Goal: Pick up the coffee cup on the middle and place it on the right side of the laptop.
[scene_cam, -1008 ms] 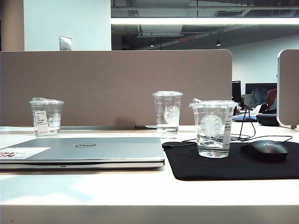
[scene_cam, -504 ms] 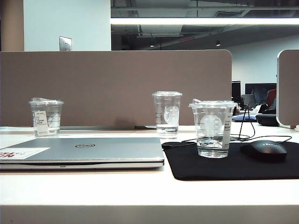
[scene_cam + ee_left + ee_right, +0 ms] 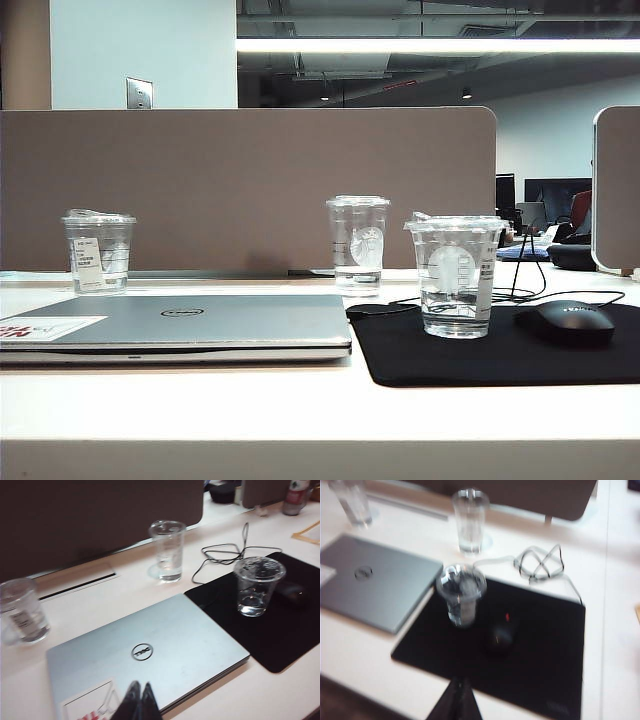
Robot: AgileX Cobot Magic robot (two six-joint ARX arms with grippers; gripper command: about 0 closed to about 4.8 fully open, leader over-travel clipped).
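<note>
White desk (image 3: 200, 400): coffee cup (image 3: 457, 275) upright; both hands (image 3: 140, 700) (image 3: 457, 700) closed.

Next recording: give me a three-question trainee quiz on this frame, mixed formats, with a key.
1. True or false: the coffee cup stands on the black mouse pad.
2. Multiple choice: what lies on the pad beside that cup? A) a phone B) a black mouse C) a pen
3. Fill in: the left gripper, above the laptop, and the right gripper, over the pad's near edge, both have their jaws ____.

Key: 1 true; 2 B; 3 shut, holding nothing.
</note>
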